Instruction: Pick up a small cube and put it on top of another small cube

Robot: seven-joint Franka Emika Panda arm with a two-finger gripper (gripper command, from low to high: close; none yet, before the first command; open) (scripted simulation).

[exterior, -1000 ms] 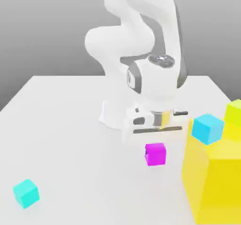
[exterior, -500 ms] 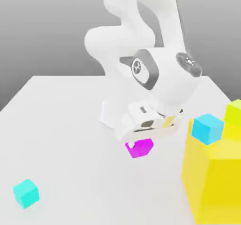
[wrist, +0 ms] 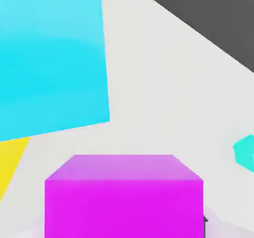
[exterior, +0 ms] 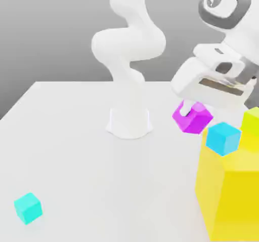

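Note:
The small cube (exterior: 192,118), plain magenta-pink, hangs tilted in the air above the white table, just to the exterior view's left of the big yellow block (exterior: 232,195). My gripper (exterior: 194,112) is shut on it from above. In the hand view the same small cube (wrist: 124,197) sits close up between my fingers. Behind it in that view are a cyan cube (wrist: 49,63) and a strip of the yellow block (wrist: 10,162).
A cyan cube (exterior: 223,138) and a yellow-green cube (exterior: 251,122) rest on top of the yellow block. Another cyan cube (exterior: 27,207) lies on the table at the exterior view's near left. The arm's white base (exterior: 129,121) stands mid-table.
The gripper closed on the magenta cube at the table, then lifted it up and toward the exterior view's right, next to the yellow block. The wrist turned as it rose.

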